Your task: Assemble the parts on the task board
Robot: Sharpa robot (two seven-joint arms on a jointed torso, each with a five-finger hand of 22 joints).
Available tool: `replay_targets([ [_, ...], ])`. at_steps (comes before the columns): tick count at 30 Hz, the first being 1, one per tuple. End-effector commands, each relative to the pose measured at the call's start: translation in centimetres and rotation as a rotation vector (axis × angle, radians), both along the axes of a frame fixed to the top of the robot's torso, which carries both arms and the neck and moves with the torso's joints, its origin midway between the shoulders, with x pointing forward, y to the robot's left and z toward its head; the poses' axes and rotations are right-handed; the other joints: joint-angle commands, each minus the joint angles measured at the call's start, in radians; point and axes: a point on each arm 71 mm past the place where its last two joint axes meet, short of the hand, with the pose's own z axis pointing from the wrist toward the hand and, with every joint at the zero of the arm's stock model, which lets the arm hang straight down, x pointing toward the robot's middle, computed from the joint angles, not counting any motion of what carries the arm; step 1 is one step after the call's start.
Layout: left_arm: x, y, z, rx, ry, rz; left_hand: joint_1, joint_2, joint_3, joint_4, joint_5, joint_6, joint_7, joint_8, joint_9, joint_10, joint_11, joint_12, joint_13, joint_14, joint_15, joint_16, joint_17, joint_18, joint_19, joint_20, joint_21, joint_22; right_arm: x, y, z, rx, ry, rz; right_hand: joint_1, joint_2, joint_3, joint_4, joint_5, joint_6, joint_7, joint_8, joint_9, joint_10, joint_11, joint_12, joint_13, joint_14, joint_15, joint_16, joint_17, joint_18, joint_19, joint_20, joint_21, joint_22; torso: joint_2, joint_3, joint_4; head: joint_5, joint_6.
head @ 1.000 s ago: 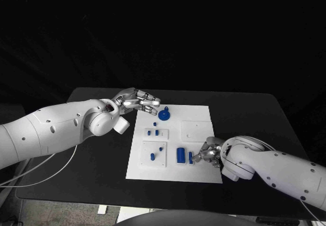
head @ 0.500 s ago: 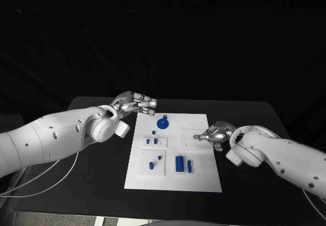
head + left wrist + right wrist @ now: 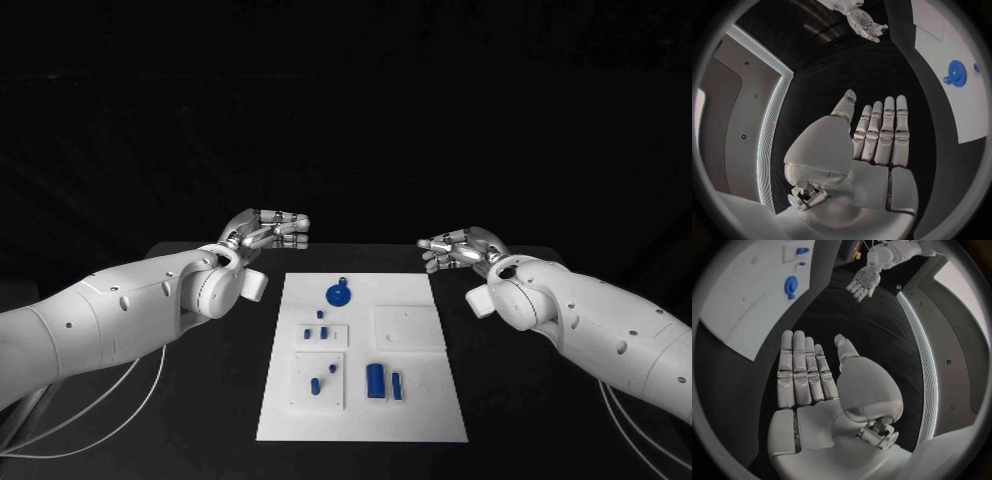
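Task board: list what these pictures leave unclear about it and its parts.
- Head view: the small blue parts on the task board are too small to tell seated from loose.
- Left wrist view: the board is cut off at the circle's rim; only the round blue part is plain.
- Right wrist view: the circle's rim cuts off part of the board.

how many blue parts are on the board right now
About 8 on the task board: round gear at the far end; three small pieces just nearer, around the small left plate; two on the near-left plate; two upright bars beside it. Tiny ones may blur together.
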Motion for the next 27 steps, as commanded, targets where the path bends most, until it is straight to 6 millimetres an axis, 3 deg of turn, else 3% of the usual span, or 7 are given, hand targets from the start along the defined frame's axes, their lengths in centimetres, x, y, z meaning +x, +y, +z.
replay_targets([
  [1,0.5,0.2,0.2,-0.060,-0.020,0.046,-0.002,0.009,0.004,-0.001,0.004,-0.005,-0.009,0.000,-0.002,-0.028,0.001,-0.003,-0.001,-0.027,0.004,-0.005,-0.008,0.020,-0.011,0.013,-0.012,-0.007,0.6,-0.5,0.8,0.197,-0.090,-0.057,0.009,-0.005,0.029,-0.019,-0.005,-0.099,0.015,-0.003,-0.006,-0.034,0.038,-0.091,-0.157,-0.026,0.043,-0.133,-0.165,0.015,-0.080,0.053,0.001,-0.170,-0.011,0.0032,-0.0027,-0.001,0.025],
  [7,1.2,0.4,-0.2,-0.067,-0.017,0.086,-0.007,0.004,0.002,-0.010,0.000,-0.122,-0.015,-0.005,-0.008,-0.103,0.003,-0.003,-0.002,-0.087,0.013,-0.006,-0.011,0.047,-0.041,0.054,-0.060,-0.048,1.3,-1.1,0.9,0.275,-0.109,-0.096,-0.034,-0.014,0.117,-0.065,-0.019,-0.128,0.017,-0.007,-0.009,-0.075,0.049,-0.106,-0.186,-0.054,0.058,-0.146,-0.422,0.056,-0.066,0.105,0.015,-0.575,-0.014,0.0107,-0.0010,-0.001,0.047],
  [8,1.0,0.2,-0.2,-0.026,-0.007,0.049,-0.402,-0.061,0.042,0.070,-0.119,-1.004,-0.134,-0.065,-0.065,-1.095,-0.127,-0.062,-0.059,-0.397,-0.113,-0.065,-0.073,-0.047,-1.008,-0.103,-0.169,-0.196,1.1,-1.0,0.4,0.165,-0.056,-0.075,-0.386,-0.057,0.077,0.080,-0.386,-1.022,-0.133,-0.064,-0.066,-0.377,-0.105,-0.166,-0.244,-0.372,-0.082,-0.209,-0.483,-0.077,-1.055,-0.060,-0.062,-0.646,-0.010,0.0049,-0.0024,-0.001,0.034],
  [13,0.6,-0.2,-0.4,-0.031,-0.006,0.061,-0.551,-0.061,0.042,0.070,-0.119,-1.004,-0.134,-0.065,-0.065,-1.095,-0.127,-0.062,-0.059,-1.138,-0.113,-0.065,-0.073,-0.047,-1.008,-0.103,-0.169,-0.196,0.8,-0.5,0.6,0.180,-0.072,-0.079,-0.525,-0.057,0.077,0.080,-0.386,-1.022,-0.133,-0.064,-0.066,-1.096,-0.105,-0.166,-0.244,-1.131,-0.082,-0.209,-0.483,-0.077,-1.055,-0.060,-0.062,-0.646,-0.026,0.0051,0.0002,-0.009,0.039],
  [14,0.4,-0.4,-0.5,-0.033,-0.006,0.065,-0.582,-0.061,0.042,0.070,-0.119,-1.004,-0.134,-0.065,-0.065,-1.095,-0.127,-0.062,-0.059,-1.138,-0.113,-0.065,-0.073,-0.047,-1.008,-0.103,-0.169,-0.196,0.7,-0.4,0.7,0.186,-0.078,-0.081,-1.234,-0.057,0.077,0.080,-0.386,-1.022,-0.133,-0.064,-0.066,-1.096,-0.105,-0.166,-0.244,-1.131,-0.082,-0.209,-0.483,-0.077,-1.055,-0.060,-0.062,-0.646,-0.032,0.0051,0.0011,-0.011,0.041],
  [16,-0.1,-0.9,-0.8,-0.039,-0.004,0.080,-1.339,-0.061,0.042,0.070,-0.119,-1.004,-0.134,-0.065,-0.065,-1.095,-0.127,-0.062,-0.059,-1.138,-0.113,-0.065,-0.073,-0.047,-1.008,-0.103,-0.169,-0.196,0.2,0.2,1.0,0.205,-0.095,-0.088,-1.234,-0.057,0.077,0.080,-0.386,-1.022,-0.133,-0.064,-0.066,-1.096,-0.105,-0.166,-0.244,-1.131,-0.082,-0.209,-0.483,-0.077,-1.055,-0.060,-0.062,-0.646,-0.051,0.0054,0.0044,-0.021,0.047],
  [27,-5.3,-4.5,-1.9,-0.073,0.011,0.197,-1.339,-0.061,0.042,0.070,-0.119,-1.004,-0.134,-0.065,-0.065,-1.095,-0.127,-0.062,-0.059,-1.138,-0.113,-0.065,-0.073,-0.047,-1.008,-0.103,-0.169,-0.196,-5.1,3.5,1.4,0.316,-0.149,-0.174,-1.234,-0.057,0.077,0.080,-0.386,-1.022,-0.133,-0.064,-0.066,-1.096,-0.105,-0.166,-0.244,-1.131,-0.082,-0.209,-0.483,-0.077,-1.055,-0.060,-0.062,-0.646,-0.095,0.0058,0.0117,-0.042,0.061],
])
